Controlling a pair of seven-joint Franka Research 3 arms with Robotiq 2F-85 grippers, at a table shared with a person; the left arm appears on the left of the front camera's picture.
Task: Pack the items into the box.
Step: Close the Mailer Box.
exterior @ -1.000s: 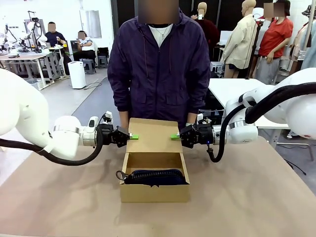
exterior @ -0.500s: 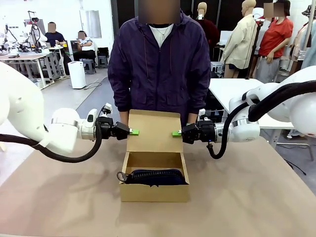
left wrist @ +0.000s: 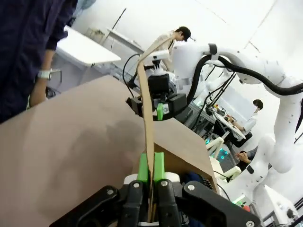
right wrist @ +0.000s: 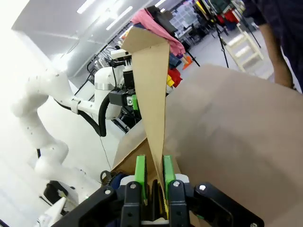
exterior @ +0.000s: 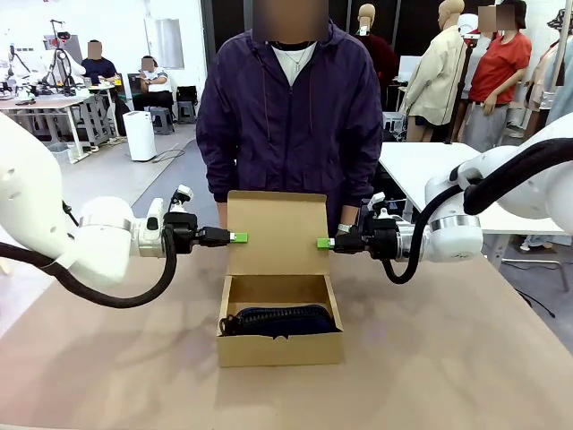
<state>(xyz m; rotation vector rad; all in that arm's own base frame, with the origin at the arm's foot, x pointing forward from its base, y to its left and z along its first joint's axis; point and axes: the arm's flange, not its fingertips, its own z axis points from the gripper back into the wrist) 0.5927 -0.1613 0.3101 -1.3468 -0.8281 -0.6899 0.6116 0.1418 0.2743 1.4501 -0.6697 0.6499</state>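
2 grippers pinch the upright flap lid [exterior: 275,231] of the cardboard box [exterior: 280,348] at mid-table: left gripper [exterior: 238,237] on its left edge, right gripper [exterior: 322,243] on its right. Navy pouch [exterior: 280,321] lies inside. Closing step; next, likely fold the lid forward together

Robotics lab, open-plan hall. White work desks [exterior: 36,103] at back left with seated people [exterior: 154,79] (more arms mounted there); clothing rack [right wrist: 208,9] and a wooden step stool [right wrist: 244,49] stand on bare grey floor [exterior: 134,184].
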